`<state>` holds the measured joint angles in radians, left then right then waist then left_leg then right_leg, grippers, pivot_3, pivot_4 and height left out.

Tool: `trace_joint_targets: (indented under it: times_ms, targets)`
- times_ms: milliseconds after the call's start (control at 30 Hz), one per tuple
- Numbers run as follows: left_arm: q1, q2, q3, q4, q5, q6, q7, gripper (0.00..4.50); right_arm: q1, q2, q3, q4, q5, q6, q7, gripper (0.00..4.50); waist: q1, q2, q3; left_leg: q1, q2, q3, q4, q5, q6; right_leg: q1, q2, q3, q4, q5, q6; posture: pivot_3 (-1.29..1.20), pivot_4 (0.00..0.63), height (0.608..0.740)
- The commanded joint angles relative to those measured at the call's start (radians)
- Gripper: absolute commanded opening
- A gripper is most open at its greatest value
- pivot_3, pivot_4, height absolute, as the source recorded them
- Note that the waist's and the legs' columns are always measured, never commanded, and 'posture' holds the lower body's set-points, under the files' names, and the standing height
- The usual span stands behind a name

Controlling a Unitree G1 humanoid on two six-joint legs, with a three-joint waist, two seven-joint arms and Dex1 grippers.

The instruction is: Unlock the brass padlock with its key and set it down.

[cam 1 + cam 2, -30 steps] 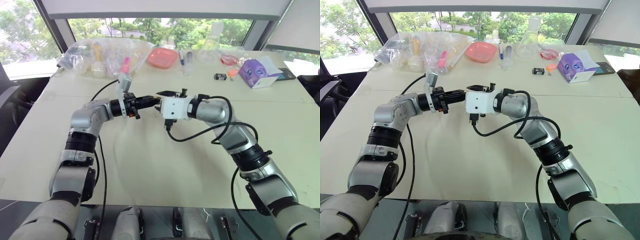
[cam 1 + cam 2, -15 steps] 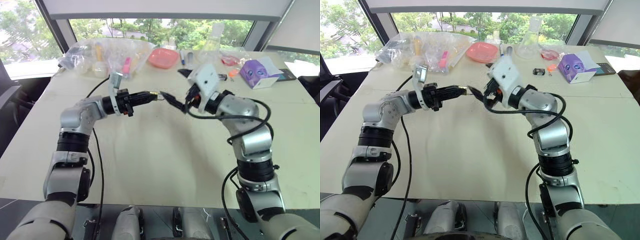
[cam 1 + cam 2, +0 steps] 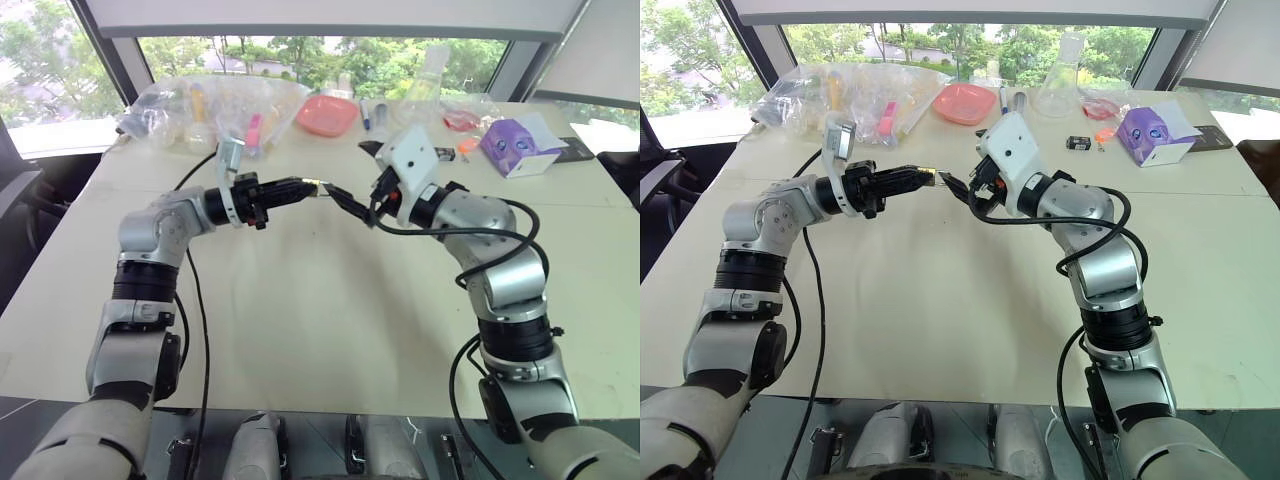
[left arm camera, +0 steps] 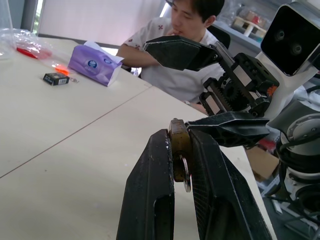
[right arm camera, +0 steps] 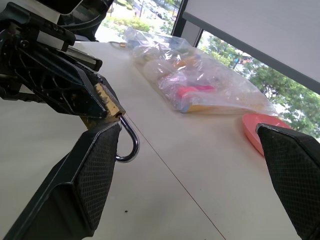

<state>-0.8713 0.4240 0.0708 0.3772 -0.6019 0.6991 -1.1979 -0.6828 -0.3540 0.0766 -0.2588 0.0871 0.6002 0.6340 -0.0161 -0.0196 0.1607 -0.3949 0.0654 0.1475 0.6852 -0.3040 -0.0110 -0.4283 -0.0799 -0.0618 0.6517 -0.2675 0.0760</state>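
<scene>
The brass padlock (image 4: 178, 143) is pinched between the two black fingers of my left gripper (image 3: 312, 189), held in the air over the middle of the table. Its brass body (image 5: 107, 99) sticks out past the fingertips, and the grey shackle (image 5: 128, 146) curves out of it. My right gripper (image 3: 352, 172) faces it from the right, jaws wide open, holding nothing. The tip of its lower finger (image 5: 102, 150) lies right against the shackle, while the upper finger (image 4: 181, 52) stands well apart. I cannot make out the key.
Along the table's far edge lie a clear bag of items (image 3: 215, 105), a pink dish (image 3: 326, 115), a flask (image 3: 425, 75), a small black-and-white box (image 3: 441, 153) and a purple tissue box (image 3: 518, 145). A person (image 4: 186, 55) sits beyond the table's right side.
My right gripper has drawn back to the right and upward from the left gripper, rolled over and spread its jaws wide. The left gripper has risen slightly, still shut on the padlock.
</scene>
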Motion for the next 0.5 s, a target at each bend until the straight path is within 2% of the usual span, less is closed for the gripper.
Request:
trace_joint_targets:
  times_ms: [33,300,500]
  targets:
    - [0.007,0.013,-0.006,-0.078,-0.02,0.007,-0.023,0.0,-0.027,-0.003,0.001,0.018,0.012,-0.021,-0.012,4.42,0.0,0.0,0.0,0.0,0.0,0.0,0.0,0.0,0.0,0.0,0.0,0.0,0.0,0.0,0.0,0.0,0.15,0.74]
    - [0.016,0.023,0.002,-0.107,-0.041,0.032,-0.028,0.0,-0.034,-0.017,0.017,0.059,0.052,0.045,0.01,4.42,-0.001,0.0,0.0,0.0,0.0,-0.003,0.0,0.0,0.0,0.0,0.0,0.0,0.0,0.0,0.0,0.0,0.15,0.74]
    - [0.002,0.014,0.017,-0.071,-0.02,0.003,0.004,0.0,-0.014,-0.035,0.004,0.01,0.121,0.075,0.048,4.42,0.002,0.0,0.0,0.0,0.0,-0.004,0.0,0.0,0.0,0.0,0.0,0.0,0.0,0.0,0.0,0.0,0.15,0.74]
